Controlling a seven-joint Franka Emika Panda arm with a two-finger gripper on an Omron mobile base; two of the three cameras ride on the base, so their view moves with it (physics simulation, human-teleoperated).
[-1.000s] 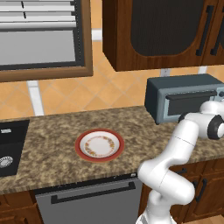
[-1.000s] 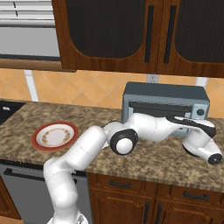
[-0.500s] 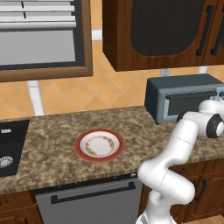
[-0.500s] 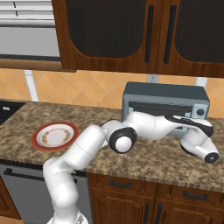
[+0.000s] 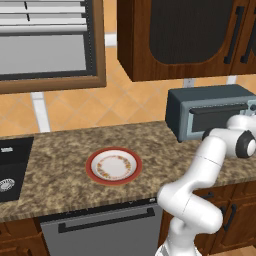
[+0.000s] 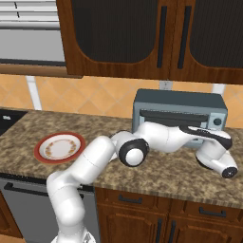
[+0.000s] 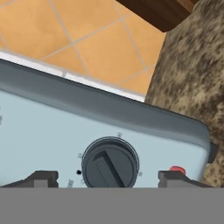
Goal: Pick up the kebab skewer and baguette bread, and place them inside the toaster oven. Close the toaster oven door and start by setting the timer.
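Observation:
The toaster oven (image 5: 210,112) (image 6: 178,102) stands on the counter at the back right. Its toaster oven door (image 5: 220,122) (image 6: 163,121) is shut against the box, bar handle on top. My gripper (image 7: 108,177) is open right in front of the oven's control strip. Its fingertips (image 7: 41,177) stand on either side of a dark round knob (image 7: 109,164) without touching it. A small red button (image 7: 176,169) sits beside that knob. The kebab skewer and the baguette bread are hidden.
A red-rimmed plate (image 5: 114,166) (image 6: 60,147) lies bare on the speckled counter (image 5: 60,150), left of the arm. A dark sink (image 5: 10,170) sits at the far left. Wooden cabinets (image 6: 156,38) hang above the oven, and my arm's elbow (image 6: 133,152) rests low before the oven door.
My hand has edged slightly left in front of the oven's right end. The oven, its door and the plate are as before.

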